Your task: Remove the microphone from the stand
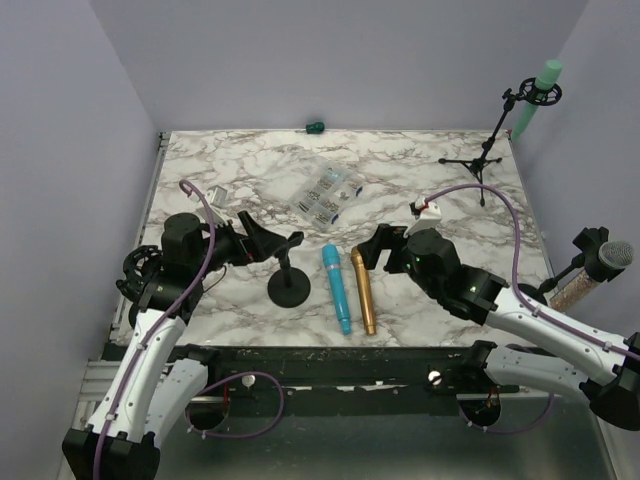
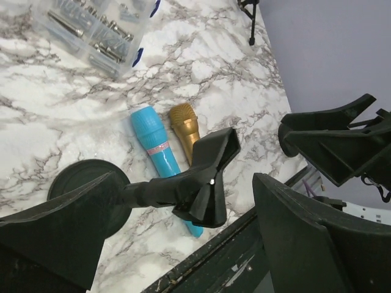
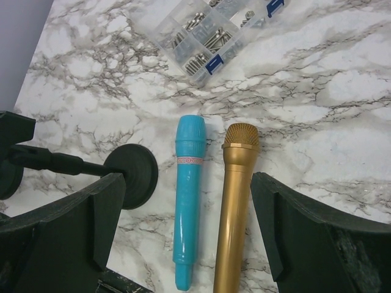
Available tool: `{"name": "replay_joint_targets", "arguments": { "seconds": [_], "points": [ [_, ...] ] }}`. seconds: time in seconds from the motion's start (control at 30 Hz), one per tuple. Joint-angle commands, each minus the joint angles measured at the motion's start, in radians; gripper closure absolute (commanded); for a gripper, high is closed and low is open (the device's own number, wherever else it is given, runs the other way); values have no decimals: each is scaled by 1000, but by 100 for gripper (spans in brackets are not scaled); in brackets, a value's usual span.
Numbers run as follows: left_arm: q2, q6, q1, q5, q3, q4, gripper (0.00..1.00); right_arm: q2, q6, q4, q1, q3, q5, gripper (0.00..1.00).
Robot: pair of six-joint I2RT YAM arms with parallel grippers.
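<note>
A black desk stand (image 1: 289, 287) with a round base stands near the front; its clip (image 2: 211, 177) is empty. A blue microphone (image 1: 337, 288) and a gold microphone (image 1: 362, 292) lie side by side on the marble just right of it. My left gripper (image 1: 270, 236) is open, its fingers on either side of the clip without touching it (image 2: 183, 201). My right gripper (image 1: 372, 248) is open and empty, hovering above both lying microphones (image 3: 189, 183). A green microphone (image 1: 540, 95) sits in a tripod stand (image 1: 484, 158) at the back right.
A clear box of screws (image 1: 330, 192) lies at mid-table. A silver-headed microphone (image 1: 603, 262) stands off the table's right edge. A small green item (image 1: 315, 126) sits at the back wall.
</note>
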Motion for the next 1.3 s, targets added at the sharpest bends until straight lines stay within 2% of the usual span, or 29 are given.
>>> {"name": "replay_joint_targets", "arguments": {
  "seconds": [0.0,0.13,0.27,0.37,0.73,0.97,1.1,1.27],
  "points": [
    [-9,129,-4,32,84,-66,6,-4,2,16,-3,-19,26,8],
    [23,280,-47,-7,167,-158,5,-4,2,18,-2,-22,28,8],
    [80,449,-192,-173,284,-268,10,2,1,21,-3,-22,25,8],
    [120,514,-277,-258,339,-295,11,5,4,22,-3,-22,23,8],
    [306,662,-446,-405,438,-378,18,-6,1,12,-2,-23,35,7],
    [393,662,-495,-546,470,-404,26,6,3,16,-2,-25,32,7],
    [396,653,-503,-570,451,-388,34,1,0,16,-2,-29,35,7],
    [403,653,-525,-633,443,-398,51,-2,1,16,-3,-32,36,7]
  ]
}}
